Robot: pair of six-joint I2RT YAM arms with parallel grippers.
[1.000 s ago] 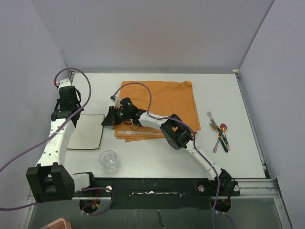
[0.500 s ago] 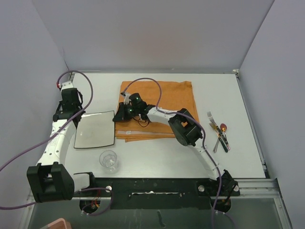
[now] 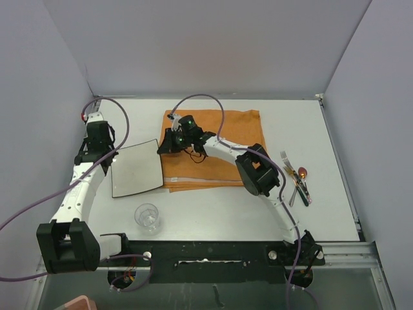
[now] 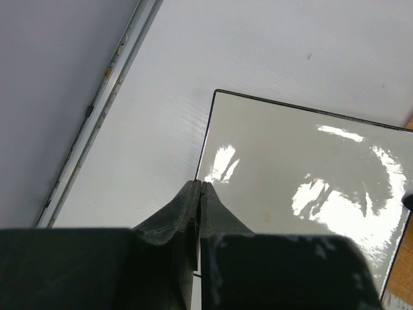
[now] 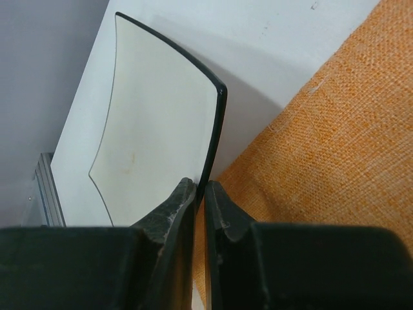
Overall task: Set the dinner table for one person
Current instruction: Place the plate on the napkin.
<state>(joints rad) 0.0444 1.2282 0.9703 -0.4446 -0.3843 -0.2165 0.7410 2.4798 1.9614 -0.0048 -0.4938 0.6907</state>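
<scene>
The pale grey dinner table (image 3: 290, 123) carries an orange cloth (image 3: 235, 135) spread near its far middle, a clear glass (image 3: 147, 217) standing at the near left, and cutlery (image 3: 297, 183) clustered well right of the cloth.

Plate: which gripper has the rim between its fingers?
The right gripper: the dark rim of the plate sits pinched between its fingers, beside the placemat. The left gripper has its fingers shut together, tips at the plate's opposite edge.

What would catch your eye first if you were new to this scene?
The right gripper pinching the square white plate by its edge, left of centre beside the orange placemat. Then the cutlery bunched at the right and the clear glass near the front.
</scene>
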